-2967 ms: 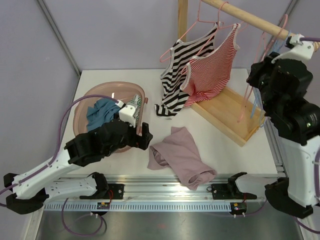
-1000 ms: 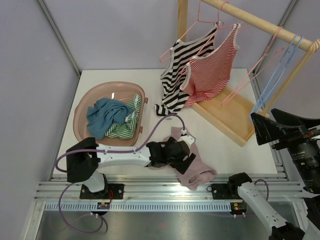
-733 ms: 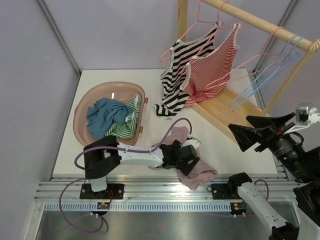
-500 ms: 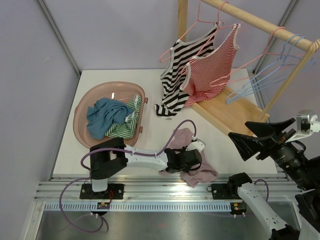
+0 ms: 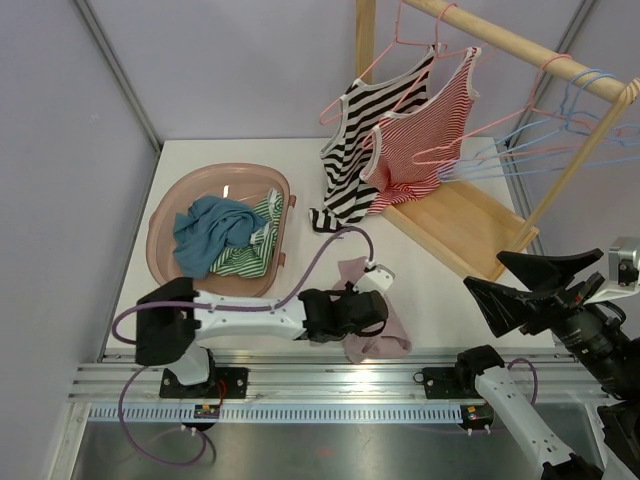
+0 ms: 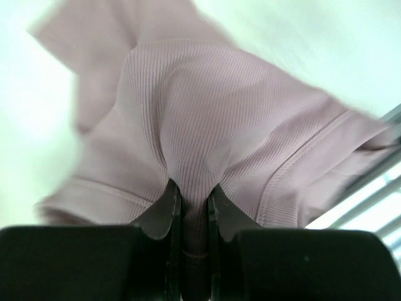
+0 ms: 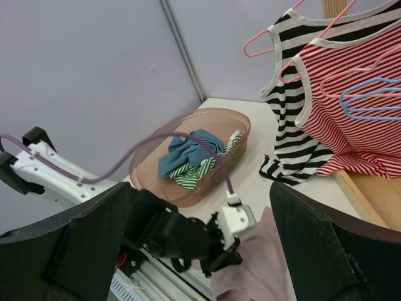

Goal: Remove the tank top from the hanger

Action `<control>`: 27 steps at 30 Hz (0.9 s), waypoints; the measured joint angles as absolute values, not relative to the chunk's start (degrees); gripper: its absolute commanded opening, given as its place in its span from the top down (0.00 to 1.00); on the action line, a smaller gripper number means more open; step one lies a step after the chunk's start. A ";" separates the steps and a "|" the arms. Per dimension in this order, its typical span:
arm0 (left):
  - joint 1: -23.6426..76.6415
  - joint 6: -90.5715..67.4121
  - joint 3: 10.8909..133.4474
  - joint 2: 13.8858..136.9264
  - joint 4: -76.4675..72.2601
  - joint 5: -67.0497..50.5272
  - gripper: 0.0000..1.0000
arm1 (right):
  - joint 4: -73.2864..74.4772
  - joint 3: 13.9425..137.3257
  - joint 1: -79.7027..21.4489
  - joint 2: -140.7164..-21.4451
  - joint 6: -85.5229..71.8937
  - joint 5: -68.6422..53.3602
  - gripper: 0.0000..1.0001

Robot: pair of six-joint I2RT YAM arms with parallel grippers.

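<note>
**Pink top off the hanger, left arm has it pinched**

Top view: the pink tank top [image 5: 380, 338] lies crumpled on the table [image 5: 450, 275] near the front edge, on no hanger. The left gripper [image 5: 372, 303] is down on it. The right gripper [image 5: 517, 283] hangs off to the right, fingers spread wide, nothing in them. The red-striped tank top [image 5: 425, 130] and black-striped tank top [image 5: 345, 150] hang from the wooden rail [image 5: 510, 45]. The basin [image 5: 165, 215] holds other clothes.

Left wrist: fingers [image 6: 164, 210] are nearly closed, pinching a raised fold of the ribbed pink fabric. I read it as a light, soft, stretchy knit. It'll drape and drag, won't hold shape, not fragile. A pinch on a fold works. The stitched hem band looks like the firmer hold to me.

Right wrist: fingers [image 7: 326, 244] are wide apart and empty, looking across the table at the basin and striped tops. If I go for those, I'd grab low at the hem. The thin hangers will likely swing.
</note>
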State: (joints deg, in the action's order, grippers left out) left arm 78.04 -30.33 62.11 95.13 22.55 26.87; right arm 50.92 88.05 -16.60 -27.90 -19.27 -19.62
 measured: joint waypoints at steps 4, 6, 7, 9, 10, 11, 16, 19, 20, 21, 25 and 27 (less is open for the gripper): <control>77.08 -29.93 63.64 86.70 27.57 30.50 1.00 | 50.89 87.85 -16.60 -27.90 -19.27 -19.59 0.00; 76.09 -29.87 65.47 83.79 30.33 32.36 1.00 | 50.89 87.79 -16.60 -27.90 -19.27 -19.59 0.01; 75.59 -29.85 66.35 82.65 31.53 33.17 1.00 | 50.89 87.79 -16.60 -27.90 -19.27 -19.57 0.00; 74.08 -29.80 67.96 80.34 34.26 34.65 1.00 | 50.87 87.79 -16.60 -27.81 -19.27 -19.57 0.01; 73.23 -29.74 68.53 79.07 35.42 35.29 1.00 | 50.85 87.77 -16.60 -27.75 -19.27 -19.55 0.01; 72.18 -29.54 69.10 77.80 36.84 35.88 1.00 | 50.85 87.74 -16.60 -27.66 -19.27 -19.55 0.01; 63.99 -28.12 73.82 72.14 42.87 36.64 1.00 | 50.33 86.76 -16.60 -27.11 -19.29 -19.53 0.00; 55.53 -26.94 77.19 69.23 44.75 36.03 1.00 | 49.91 85.78 -16.60 -27.09 -19.31 -19.55 0.01; 53.32 -26.70 78.11 68.77 45.15 35.97 1.00 | 49.63 85.43 -16.60 -27.09 -19.31 -19.55 0.00; 49.87 -26.26 79.33 68.36 45.71 35.38 1.00 | 49.39 85.14 -16.60 -27.09 -19.33 -19.55 0.00; 37.85 -24.16 85.03 69.28 48.73 32.69 1.00 | 48.31 84.09 -16.60 -27.09 -19.35 -19.57 0.01; 31.59 -22.96 88.42 71.16 49.93 30.72 1.00 | 47.57 83.31 -16.60 -27.09 -19.51 -19.62 0.01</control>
